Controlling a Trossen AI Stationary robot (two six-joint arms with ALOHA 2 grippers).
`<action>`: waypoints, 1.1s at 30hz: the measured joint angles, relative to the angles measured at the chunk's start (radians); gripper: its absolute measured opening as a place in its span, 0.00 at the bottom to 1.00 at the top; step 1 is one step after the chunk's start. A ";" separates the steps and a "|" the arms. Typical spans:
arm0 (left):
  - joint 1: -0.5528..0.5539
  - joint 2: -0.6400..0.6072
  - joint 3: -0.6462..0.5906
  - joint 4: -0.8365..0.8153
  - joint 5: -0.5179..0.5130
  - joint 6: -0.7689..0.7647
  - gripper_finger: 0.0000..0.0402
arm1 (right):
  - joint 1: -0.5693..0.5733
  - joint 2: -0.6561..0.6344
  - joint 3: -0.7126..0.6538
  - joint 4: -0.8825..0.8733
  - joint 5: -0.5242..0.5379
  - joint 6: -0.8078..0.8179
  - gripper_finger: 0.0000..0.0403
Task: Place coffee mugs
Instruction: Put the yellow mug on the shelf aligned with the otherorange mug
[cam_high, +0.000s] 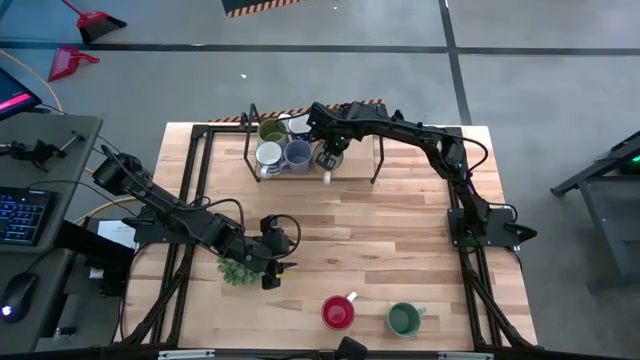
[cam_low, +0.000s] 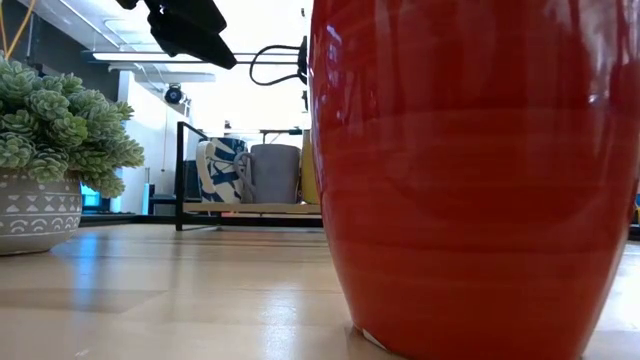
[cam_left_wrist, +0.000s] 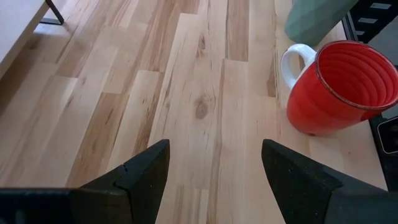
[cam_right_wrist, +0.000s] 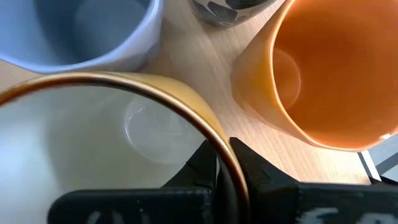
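Overhead, the right gripper (cam_high: 330, 152) reaches into the black wire rack (cam_high: 250, 120) at the table's far edge, among a cluster of mugs: an olive one (cam_high: 271, 129), a white one (cam_high: 268, 155) and a blue-grey one (cam_high: 298, 153). The gripper is down on a mug, whose rim shows round the fingers and whose white handle pokes out toward the front. The left gripper (cam_high: 272, 262) hangs over the near middle of the table, just beside the bushy plant (cam_high: 237, 269). A red mug (cam_high: 338, 313) and a dark green mug (cam_high: 404, 319) stand near the front edge, close together but apart.

From table height the red mug (cam_low: 470, 170) fills most of the frame, cut off at top and right. Beyond it the rack shows a blue-and-white patterned mug (cam_low: 219, 170) and a grey-looking one (cam_low: 274, 172); the rest is hidden behind the red wall. The potted plant (cam_low: 50, 150) sits on the left.

The left wrist view shows its fingers (cam_left_wrist: 140, 174) spread wide over bare wood, with the red mug (cam_left_wrist: 342, 87) ahead and the dark green mug (cam_left_wrist: 314, 18) cut off beyond.

The right wrist view is close in – its fingers (cam_right_wrist: 202, 165) pinch the gold-rimmed wall of a cream mug (cam_right_wrist: 112, 137), one inside, one outside. An orange mug (cam_right_wrist: 329, 68) and the blue-grey mug (cam_right_wrist: 87, 31) crowd round, all cropped.
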 joint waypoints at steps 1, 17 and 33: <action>0.000 0.000 0.000 0.000 0.000 0.000 0.61 | 0.000 0.000 0.000 -0.001 0.000 0.000 0.02; 0.000 0.000 0.000 0.000 0.000 0.000 0.61 | 0.000 0.000 -0.001 -0.004 0.019 -0.003 0.07; 0.000 0.000 0.000 0.000 0.001 0.000 0.61 | 0.001 0.000 0.000 0.003 0.046 -0.003 0.24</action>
